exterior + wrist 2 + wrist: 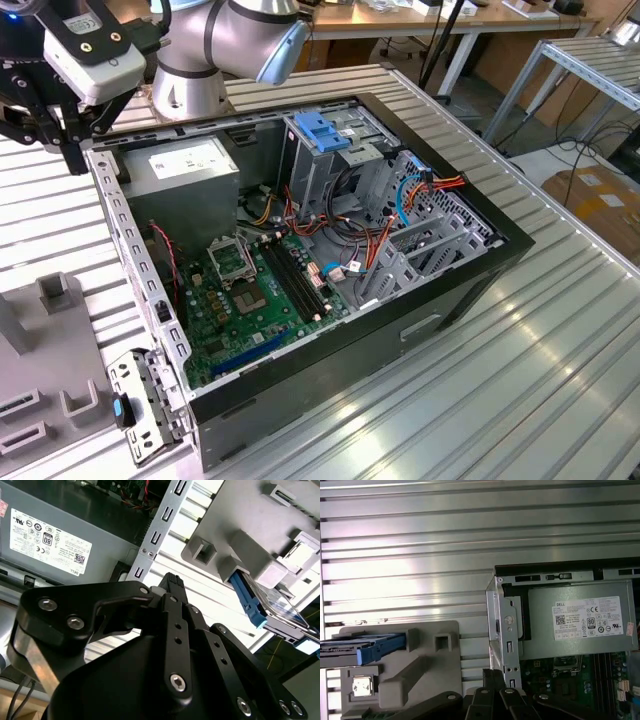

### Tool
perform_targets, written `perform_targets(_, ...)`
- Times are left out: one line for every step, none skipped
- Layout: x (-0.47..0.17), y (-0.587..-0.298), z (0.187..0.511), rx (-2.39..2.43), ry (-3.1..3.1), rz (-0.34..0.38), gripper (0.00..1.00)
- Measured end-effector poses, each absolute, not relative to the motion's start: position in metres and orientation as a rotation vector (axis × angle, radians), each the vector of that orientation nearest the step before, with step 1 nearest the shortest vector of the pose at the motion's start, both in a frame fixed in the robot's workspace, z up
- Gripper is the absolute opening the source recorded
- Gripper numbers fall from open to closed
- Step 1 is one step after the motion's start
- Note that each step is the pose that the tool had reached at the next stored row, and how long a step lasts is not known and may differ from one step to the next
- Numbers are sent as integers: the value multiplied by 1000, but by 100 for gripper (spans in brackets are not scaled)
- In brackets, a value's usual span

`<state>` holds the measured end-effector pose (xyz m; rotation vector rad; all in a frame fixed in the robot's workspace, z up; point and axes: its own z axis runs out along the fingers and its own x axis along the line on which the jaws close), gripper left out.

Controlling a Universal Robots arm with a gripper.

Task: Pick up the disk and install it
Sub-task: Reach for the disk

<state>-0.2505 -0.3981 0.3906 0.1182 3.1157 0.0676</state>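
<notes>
One disk (362, 650) rests in one grey holder (447, 665) on the counter (420, 555) beside one open computer case (350, 365). The gripper (172, 578) has its fingers closed together, empty.

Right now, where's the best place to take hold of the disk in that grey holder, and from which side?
Likely pinch the disk across its flat faces, coming from above: it seems to stand on edge in the grey holder, blue rail up its side.

A white sticker (587, 619) is carried on the grey power-supply box (540, 640); in both wrist views rows of approval marks, a square code and fine print are seen on it. On the disk (277, 607) nothing can be made out
</notes>
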Motion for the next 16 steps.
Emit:
perform_targets(-251,-398,391,118,3116,68,11)
perform_targets(-252,-398,391,118,3116,68,11)
perform_targets(-253,-398,391,118,3116,68,11)
perform_targets(-253,-398,391,118,3116,68,11)
perform_targets(-254,-398,391,118,3116,68,11)
perform_targets(-254,-398,391,118,3116,68,11)
perform_targets(-255,-398,391,118,3116,67,11)
perform_targets(-256,-398,391,118,3116,68,11)
perform_targets(-256,-398,391,118,3116,68,11)
perform_targets(-257,-398,391,118,3116,68,11)
perform_targets(-257,-398,391,118,3116,68,11)
perform_targets(-258,-398,391,118,3116,68,11)
perform_targets(-259,-398,391,118,3116,68,11)
perform_targets(-259,-398,391,118,3116,68,11)
perform_targets(-260,-398,391,118,3116,68,11)
perform_targets(-261,-398,391,118,3116,68,11)
